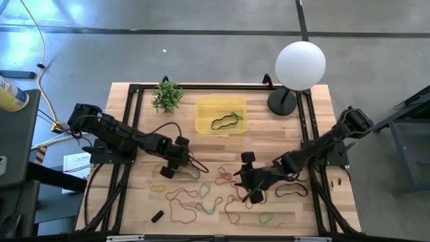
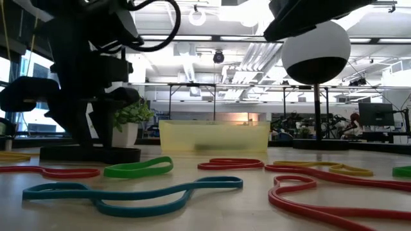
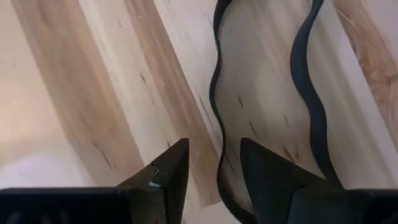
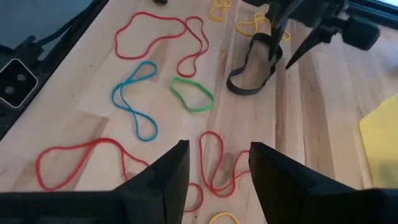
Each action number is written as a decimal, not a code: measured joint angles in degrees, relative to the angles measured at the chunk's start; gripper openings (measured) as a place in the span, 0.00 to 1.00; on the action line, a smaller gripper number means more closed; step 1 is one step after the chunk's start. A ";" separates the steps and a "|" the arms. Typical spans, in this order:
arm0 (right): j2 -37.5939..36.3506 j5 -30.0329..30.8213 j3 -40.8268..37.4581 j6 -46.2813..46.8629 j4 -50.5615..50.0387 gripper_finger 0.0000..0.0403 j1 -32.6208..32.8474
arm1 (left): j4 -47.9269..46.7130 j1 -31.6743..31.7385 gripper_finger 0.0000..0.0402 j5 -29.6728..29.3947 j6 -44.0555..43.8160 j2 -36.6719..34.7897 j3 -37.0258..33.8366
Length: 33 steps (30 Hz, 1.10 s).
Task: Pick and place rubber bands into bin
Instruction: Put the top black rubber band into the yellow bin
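The left tool (image 3: 211, 168) stands part open with one finger inside a black rubber band (image 3: 308, 93) lying on the tabletop (image 3: 93, 81) — nothing lifted. The band's long axis runs straight ahead of the fingers. The right tool (image 4: 217, 165), open and empty, hovers over red bands (image 4: 214, 162); the bin (image 1: 220, 114) lies beyond both — nearer the left.

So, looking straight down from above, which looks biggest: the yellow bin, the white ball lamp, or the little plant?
1. yellow bin
2. white ball lamp, nearly as big, though it stands closer to the camera, so that is unsure
3. plant, clearly smallest
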 joint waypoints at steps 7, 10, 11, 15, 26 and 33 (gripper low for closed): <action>0.00 1.82 0.00 0.06 -0.42 0.36 1.20 | 0.99 0.04 0.27 0.51 -0.08 1.23 0.00; 0.00 2.87 0.00 0.06 -0.46 0.36 1.47 | 0.98 0.03 0.20 0.59 -0.08 1.23 0.00; 0.00 3.25 0.00 0.09 -0.49 0.36 1.54 | 1.03 0.02 0.17 0.56 -0.04 1.23 0.00; 0.00 3.42 0.00 0.93 -0.92 0.36 1.54 | 1.06 0.03 0.04 -0.46 0.36 1.23 0.00; 0.00 4.23 0.00 3.35 -4.43 0.33 1.54 | 1.54 0.02 0.01 -4.42 1.69 1.23 3.62; 0.00 8.20 0.00 8.99 -12.15 0.33 1.55 | 1.23 0.02 0.01 -7.64 9.27 1.23 12.26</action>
